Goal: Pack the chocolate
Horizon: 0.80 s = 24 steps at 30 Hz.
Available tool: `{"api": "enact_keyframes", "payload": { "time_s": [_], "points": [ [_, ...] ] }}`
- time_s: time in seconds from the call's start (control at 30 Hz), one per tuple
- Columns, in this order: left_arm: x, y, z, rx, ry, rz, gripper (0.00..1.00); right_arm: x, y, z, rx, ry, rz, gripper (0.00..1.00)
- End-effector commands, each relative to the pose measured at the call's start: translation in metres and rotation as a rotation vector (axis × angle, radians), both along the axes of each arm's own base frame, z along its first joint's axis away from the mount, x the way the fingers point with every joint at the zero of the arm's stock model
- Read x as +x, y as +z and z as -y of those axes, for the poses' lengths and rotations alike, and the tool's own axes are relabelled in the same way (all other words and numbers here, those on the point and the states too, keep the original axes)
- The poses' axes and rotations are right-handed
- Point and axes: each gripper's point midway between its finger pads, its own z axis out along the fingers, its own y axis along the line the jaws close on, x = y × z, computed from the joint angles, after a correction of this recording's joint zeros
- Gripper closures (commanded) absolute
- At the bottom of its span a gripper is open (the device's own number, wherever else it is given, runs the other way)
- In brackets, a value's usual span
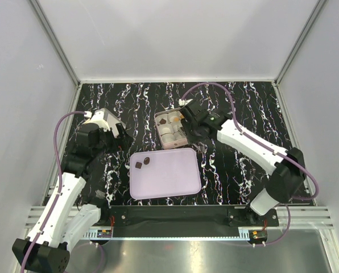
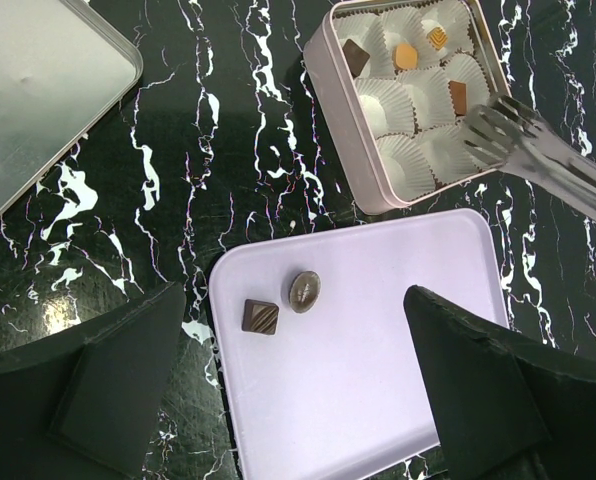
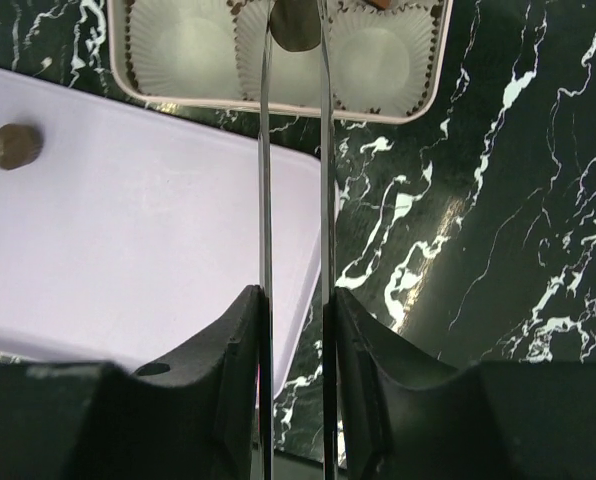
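Two dark chocolates lie at the left end of the lilac tray (image 2: 378,380): a square one (image 2: 260,316) and a round one (image 2: 304,291). Several more, dark (image 2: 355,55) and orange (image 2: 406,55), sit in the white paper cups of the square tin (image 2: 338,130). My right gripper (image 3: 295,310) is shut on metal tongs (image 3: 265,160). The tong tips pinch a brown chocolate (image 3: 296,25) over the tin's near row of cups. My left gripper (image 2: 296,340) hangs open just off the tray's back left corner, holding nothing.
The tin's lid (image 2: 38,90) lies on the black marbled table, left of the tin. Tin (image 1: 158,131) and tray (image 1: 169,179) sit close together mid-table. White walls enclose the table on three sides.
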Motion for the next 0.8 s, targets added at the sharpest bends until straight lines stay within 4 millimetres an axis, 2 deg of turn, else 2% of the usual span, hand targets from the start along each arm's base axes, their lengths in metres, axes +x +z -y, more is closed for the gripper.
{"api": "enact_keyframes", "payload": {
  "time_s": [0.0, 0.17, 0.3, 0.5, 0.6, 0.77],
  "points": [
    [0.007, 0.022, 0.004, -0.033, -0.009, 0.075, 0.01, 0.027, 0.018, -0.012, 0.048, 0.026, 0.082, 0.64],
    [0.007, 0.022, 0.004, -0.034, -0.01, 0.073, 0.01, 0.045, 0.017, -0.01, 0.062, 0.009, 0.105, 0.64],
    [0.008, 0.021, 0.004, -0.034, -0.011, 0.07, 0.01, 0.052, 0.014, -0.014, 0.063, 0.017, 0.104, 0.64],
    [0.008, 0.022, 0.004, -0.033, -0.012, 0.074, 0.01, 0.059, 0.004, -0.025, 0.073, 0.03, 0.082, 0.64],
    [0.008, 0.021, 0.004, -0.031, -0.011, 0.073, 0.01, 0.062, -0.001, -0.024, 0.051, 0.021, 0.076, 0.62],
    [0.008, 0.022, 0.004, -0.035, -0.012, 0.075, 0.01, 0.064, 0.007, -0.023, 0.049, 0.016, 0.09, 0.57]
  ]
}}
